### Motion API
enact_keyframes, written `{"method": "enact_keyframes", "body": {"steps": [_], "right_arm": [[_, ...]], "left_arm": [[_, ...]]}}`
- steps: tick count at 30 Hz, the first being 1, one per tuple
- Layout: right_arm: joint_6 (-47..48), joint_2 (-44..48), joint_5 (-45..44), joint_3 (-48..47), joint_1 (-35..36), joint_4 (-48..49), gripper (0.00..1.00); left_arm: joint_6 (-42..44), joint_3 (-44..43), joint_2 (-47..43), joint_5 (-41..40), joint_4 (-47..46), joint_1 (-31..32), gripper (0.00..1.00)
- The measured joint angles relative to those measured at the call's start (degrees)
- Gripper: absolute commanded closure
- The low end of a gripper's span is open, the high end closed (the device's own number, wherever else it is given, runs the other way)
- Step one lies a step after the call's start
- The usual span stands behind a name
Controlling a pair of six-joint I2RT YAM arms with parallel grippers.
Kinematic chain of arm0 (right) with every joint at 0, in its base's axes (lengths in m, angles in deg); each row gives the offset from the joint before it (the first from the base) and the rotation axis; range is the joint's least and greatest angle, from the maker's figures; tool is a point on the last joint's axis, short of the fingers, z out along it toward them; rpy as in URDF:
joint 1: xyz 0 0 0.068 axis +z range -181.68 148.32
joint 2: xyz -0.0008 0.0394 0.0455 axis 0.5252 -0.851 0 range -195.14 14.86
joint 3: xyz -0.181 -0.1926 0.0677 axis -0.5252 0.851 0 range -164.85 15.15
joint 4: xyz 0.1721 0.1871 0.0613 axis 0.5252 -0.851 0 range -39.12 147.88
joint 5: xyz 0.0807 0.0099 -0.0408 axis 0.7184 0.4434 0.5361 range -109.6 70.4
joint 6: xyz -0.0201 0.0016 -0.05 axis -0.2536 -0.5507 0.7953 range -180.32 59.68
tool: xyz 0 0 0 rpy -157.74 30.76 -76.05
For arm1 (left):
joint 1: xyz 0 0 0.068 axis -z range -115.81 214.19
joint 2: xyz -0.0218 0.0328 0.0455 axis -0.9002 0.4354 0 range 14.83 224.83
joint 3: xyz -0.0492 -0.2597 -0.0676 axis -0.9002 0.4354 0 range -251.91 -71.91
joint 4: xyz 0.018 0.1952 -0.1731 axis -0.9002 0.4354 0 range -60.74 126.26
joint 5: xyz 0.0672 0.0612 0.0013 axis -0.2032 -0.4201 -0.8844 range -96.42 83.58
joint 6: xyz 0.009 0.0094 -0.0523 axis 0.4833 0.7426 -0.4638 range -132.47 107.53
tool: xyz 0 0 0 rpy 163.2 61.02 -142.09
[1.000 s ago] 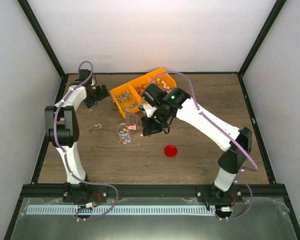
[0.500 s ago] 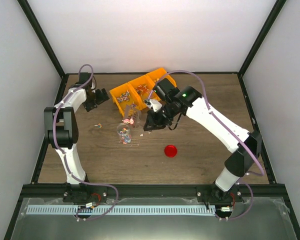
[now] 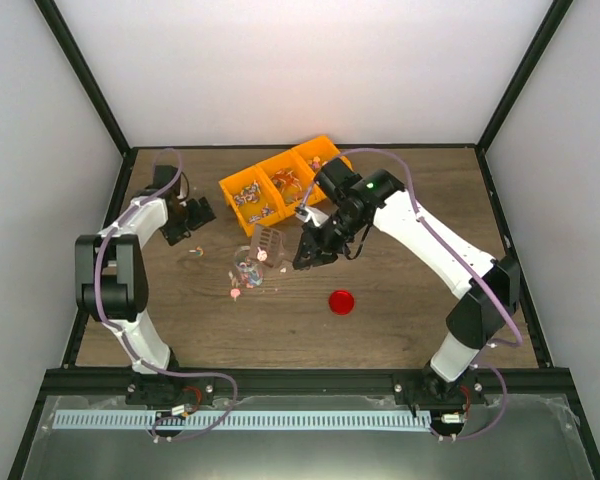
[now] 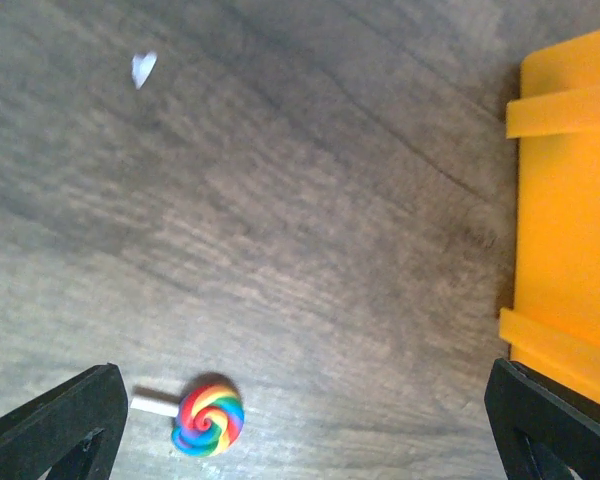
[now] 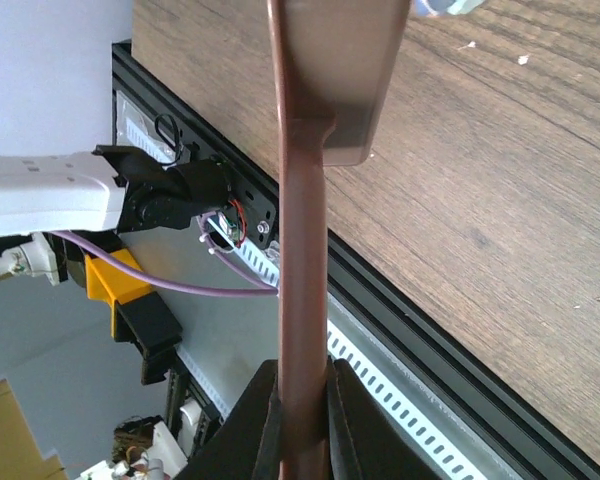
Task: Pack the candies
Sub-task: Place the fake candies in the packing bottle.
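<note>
— Right gripper (image 5: pixel 302 400)?
— Was pinched almost shut on the scoop (image 5: pixel 330 80) handle, just above the jar (image 3: pixel 243 257).
— Left gripper (image 4: pixel 300 420)?
— Hung wide open and empty over a stray lollipop (image 4: pixel 210 415) near the bin (image 4: pixel 570 220).
— Candies (image 3: pixel 252 200)?
— Lay partly in the jar, mostly in the bin, with a few pieces (image 3: pixel 235 293) loose on the table (image 3: pixel 410 300) beside the jar.
— Progress?
— Looked midway at best, with more scooping due, strays to gather and the lid (image 3: pixel 341 301) yet to go on.
</note>
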Motion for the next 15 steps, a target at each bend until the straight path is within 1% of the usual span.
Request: {"method": "enact_keyframes", "body": {"steps": [6,15], "right_arm": [[0.2,-0.4,1.2,0.0,-3.2,-1.2,0.99],[-0.2,-0.9,1.2,-0.9,-3.6,-1.9,0.99]], "left_arm": [[-1.9,4.7,-2.7,0.1,-1.3,0.7,0.0],[-3.1,5.4,-2.7,0.2,-3.3,1.3,0.0]]}}
